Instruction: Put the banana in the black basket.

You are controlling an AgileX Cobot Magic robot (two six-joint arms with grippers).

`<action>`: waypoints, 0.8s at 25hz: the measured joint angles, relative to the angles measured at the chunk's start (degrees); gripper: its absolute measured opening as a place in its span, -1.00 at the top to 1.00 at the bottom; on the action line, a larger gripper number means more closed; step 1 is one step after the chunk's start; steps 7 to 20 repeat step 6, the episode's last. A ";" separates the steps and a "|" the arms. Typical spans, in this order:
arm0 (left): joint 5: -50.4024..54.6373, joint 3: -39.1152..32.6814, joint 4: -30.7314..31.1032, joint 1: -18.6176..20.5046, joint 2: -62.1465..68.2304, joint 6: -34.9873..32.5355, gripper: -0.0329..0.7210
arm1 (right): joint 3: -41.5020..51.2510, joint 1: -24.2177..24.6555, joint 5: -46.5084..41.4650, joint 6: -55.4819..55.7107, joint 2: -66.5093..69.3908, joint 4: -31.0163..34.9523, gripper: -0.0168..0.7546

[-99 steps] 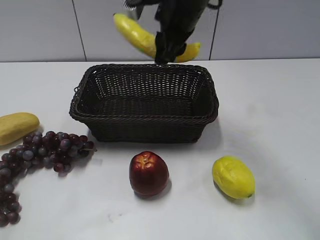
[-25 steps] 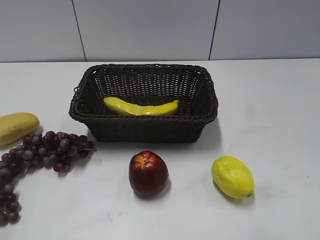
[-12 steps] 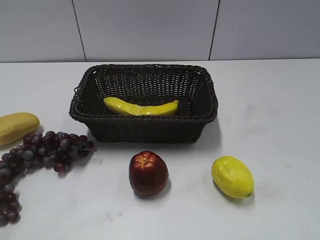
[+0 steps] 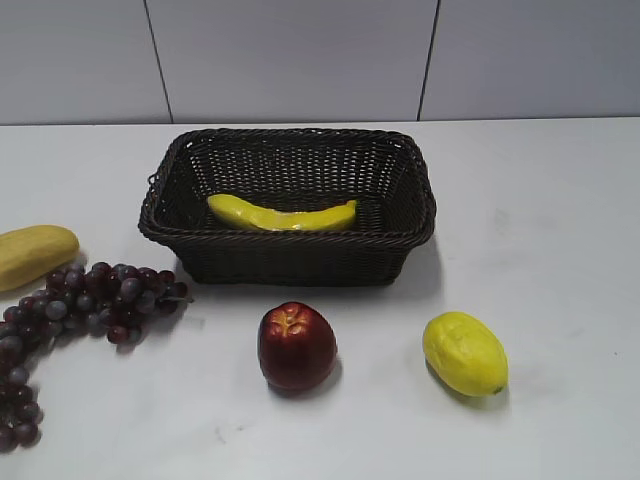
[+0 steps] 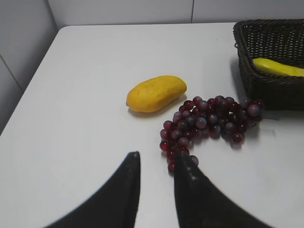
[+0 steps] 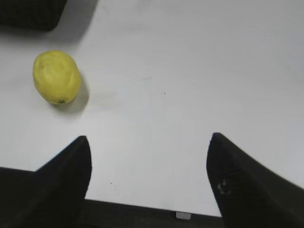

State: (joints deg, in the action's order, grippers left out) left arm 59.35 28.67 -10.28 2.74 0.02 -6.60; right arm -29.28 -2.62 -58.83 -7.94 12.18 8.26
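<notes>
The banana (image 4: pixel 280 215) lies flat inside the black basket (image 4: pixel 290 245), along its floor near the front wall. One end of the banana also shows in the left wrist view (image 5: pixel 280 68) inside the basket (image 5: pixel 266 85). Neither arm shows in the exterior view. My left gripper (image 5: pixel 159 159) hovers over the table next to the grapes, its fingers a narrow gap apart with nothing between them. My right gripper (image 6: pixel 148 141) is wide open and empty above the table's front edge.
A bunch of purple grapes (image 4: pixel 80 305) and a pale-yellow oblong fruit (image 4: pixel 30 255) lie left of the basket. A red apple (image 4: pixel 296 346) and a yellow lemon-like fruit (image 4: pixel 465 353) lie in front of it. A corner of the basket (image 6: pixel 28 14) shows in the right wrist view.
Four seconds ago an arm held the banana above the basket's far rim. Now the banana lies in the basket and the arm has left the exterior view. Nothing on the table has moved in the last second.
</notes>
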 joint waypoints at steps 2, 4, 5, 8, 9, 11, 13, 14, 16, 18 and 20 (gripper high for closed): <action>0.00 0.00 0.00 0.00 0.00 0.00 0.28 | 0.00 0.00 -0.07 0.00 -2.71 0.00 -0.53; 0.00 0.00 0.00 0.00 0.00 0.00 0.28 | 0.00 0.00 -0.12 0.00 -5.27 -0.05 -0.53; 0.00 0.00 0.00 0.00 0.00 0.00 0.28 | 0.00 0.00 -0.14 0.00 -6.30 -0.05 -0.53; 0.00 0.00 0.00 0.00 0.00 0.00 0.28 | 0.00 0.00 -0.14 0.00 -7.67 -0.05 -0.53; 0.00 0.00 0.00 0.00 0.00 0.00 0.28 | 0.00 0.00 -0.14 0.00 -7.67 -0.05 -0.53; 0.00 0.00 0.00 0.00 0.00 0.00 0.28 | 0.00 0.00 -0.14 0.00 -7.67 -0.05 -0.53; 0.00 0.00 0.00 0.00 0.00 0.00 0.28 | 0.00 0.00 -0.14 0.00 -7.67 -0.05 -0.53; 0.00 0.00 0.00 0.00 0.00 0.00 0.28 | 0.00 0.00 -0.14 0.00 -7.67 -0.05 -0.53; 0.00 0.00 0.00 0.00 0.00 0.00 0.28 | 0.00 0.00 -0.14 0.00 -7.67 -0.05 -0.53; 0.00 0.00 0.00 0.00 0.00 0.00 0.28 | 0.00 0.00 -0.14 0.00 -7.67 -0.05 -0.53; 0.00 0.00 0.00 0.00 0.00 0.00 0.28 | 0.00 0.00 -0.14 0.00 -7.67 -0.05 -0.53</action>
